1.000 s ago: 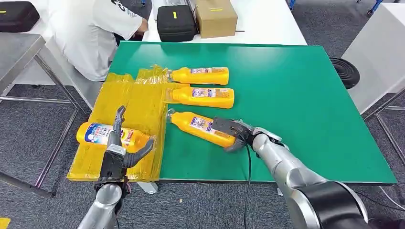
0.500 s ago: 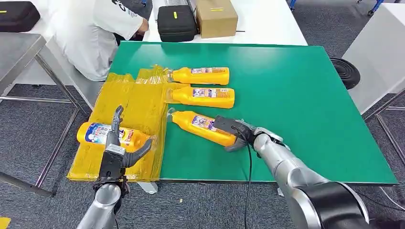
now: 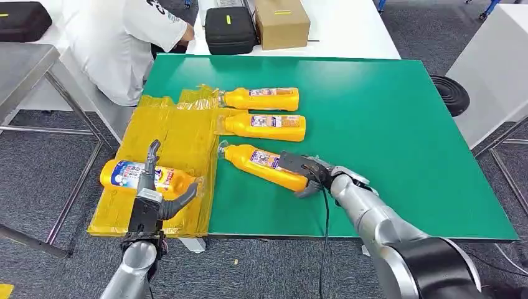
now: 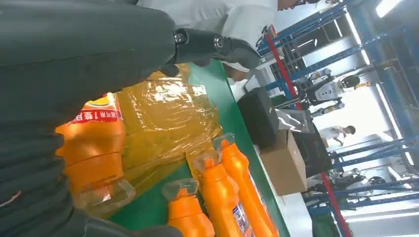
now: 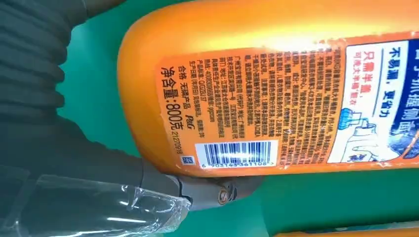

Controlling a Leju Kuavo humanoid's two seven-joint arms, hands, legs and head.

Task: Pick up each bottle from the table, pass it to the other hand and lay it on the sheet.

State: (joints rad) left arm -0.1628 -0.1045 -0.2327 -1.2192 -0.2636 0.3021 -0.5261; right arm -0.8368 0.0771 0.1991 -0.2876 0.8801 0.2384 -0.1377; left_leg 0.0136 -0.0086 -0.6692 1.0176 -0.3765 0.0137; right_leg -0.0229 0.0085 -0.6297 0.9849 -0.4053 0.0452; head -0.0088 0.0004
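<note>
Nothing has moved: right hand (image 3: 306, 176) fingers still open around the nearest bottle (image 3: 261, 164); left hand (image 3: 155, 194) fingers spread, empty.

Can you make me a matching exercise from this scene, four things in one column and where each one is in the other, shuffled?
Things:
1. bottle with blue label
2. nearest table bottle
3. cardboard box
4. left hand

Places:
A. on the white table behind the green one
B. lying on the yellow sheet
C. open above the yellow sheet's near end
D. under the right hand, on the green table

Pairs: 1-B, 2-D, 3-A, 4-C
</note>
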